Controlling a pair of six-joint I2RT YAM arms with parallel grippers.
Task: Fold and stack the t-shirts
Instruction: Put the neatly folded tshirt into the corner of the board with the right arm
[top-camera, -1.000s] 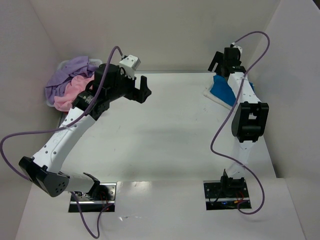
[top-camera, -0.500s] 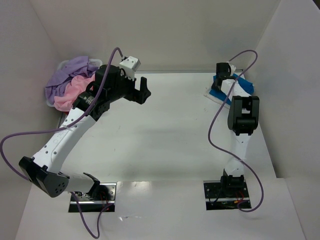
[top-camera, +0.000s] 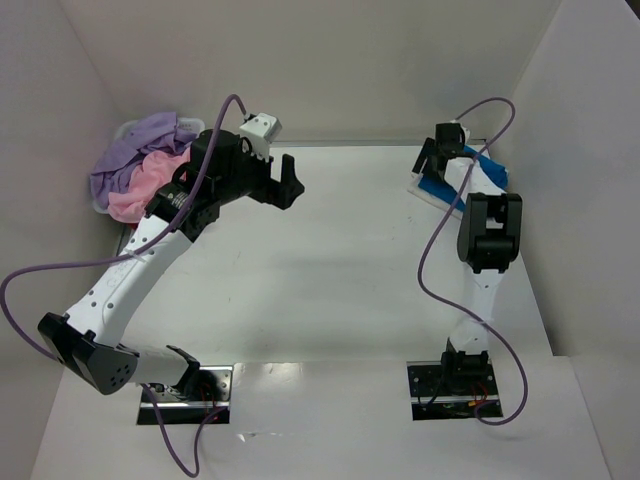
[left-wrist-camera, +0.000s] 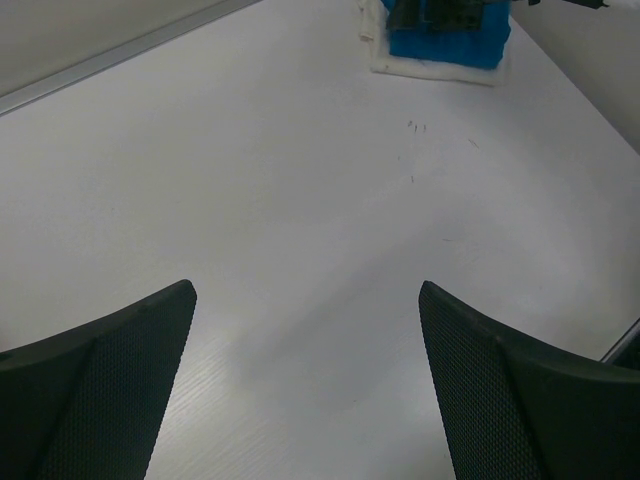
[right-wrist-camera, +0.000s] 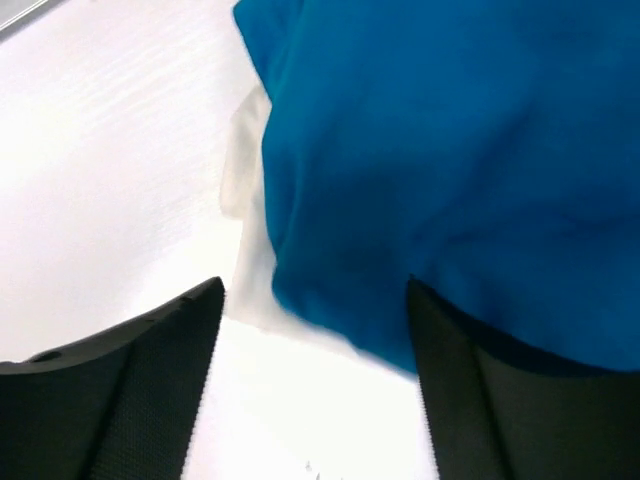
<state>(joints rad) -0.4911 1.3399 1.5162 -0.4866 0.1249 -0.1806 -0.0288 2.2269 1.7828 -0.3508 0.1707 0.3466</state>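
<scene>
Blue shirt (right-wrist-camera: 450, 150) lies on white shirt (right-wrist-camera: 250, 200) at white table's (top-camera: 330, 260) far-right corner, by pale walls (top-camera: 350, 60); left gripper (left-wrist-camera: 305, 290) spread, right gripper (right-wrist-camera: 312, 285) spread over both.

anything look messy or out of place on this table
The crumpled lavender t-shirt and pink t-shirt are heaped unfolded at the far left edge. At the far right the folded bright blue t-shirt lies on a white t-shirt whose edge pokes out.

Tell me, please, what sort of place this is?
Probably a robotics lab cell: a white table boxed in by plain walls, left arm and right arm bolted at its near edge, a folded blue t-shirt as practice laundry.
</scene>
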